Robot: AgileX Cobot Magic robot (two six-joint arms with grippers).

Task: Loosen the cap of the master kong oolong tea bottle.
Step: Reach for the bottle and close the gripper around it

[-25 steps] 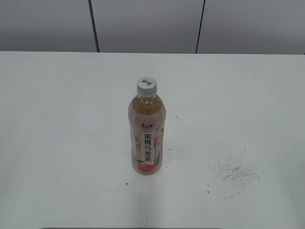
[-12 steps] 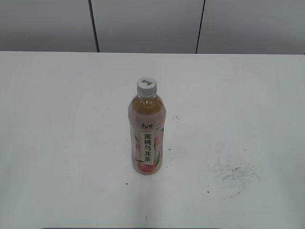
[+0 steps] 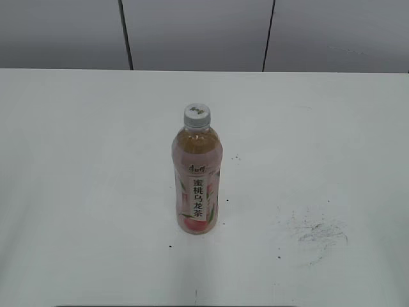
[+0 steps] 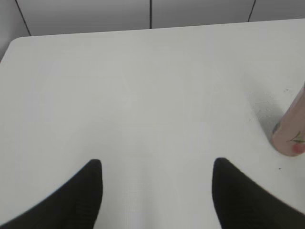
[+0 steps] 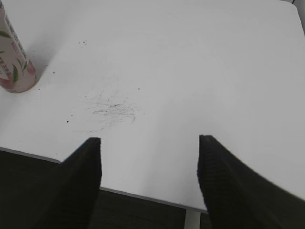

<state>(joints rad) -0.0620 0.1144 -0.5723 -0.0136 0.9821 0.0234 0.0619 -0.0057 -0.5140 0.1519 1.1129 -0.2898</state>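
Your left gripper [image 4: 156, 164] and right gripper [image 5: 149, 143]: both spread wide, empty, above table [image 3: 77, 160]. Master kong oolong tea bottle [image 3: 197, 182] upright, cap [image 3: 197, 115] on.

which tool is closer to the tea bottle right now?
Left, by a narrow margin, as far as the wrist views show. The left tool is open above the table with the bottle off to its right; the right tool hangs open at the table's near edge, bottle far left.
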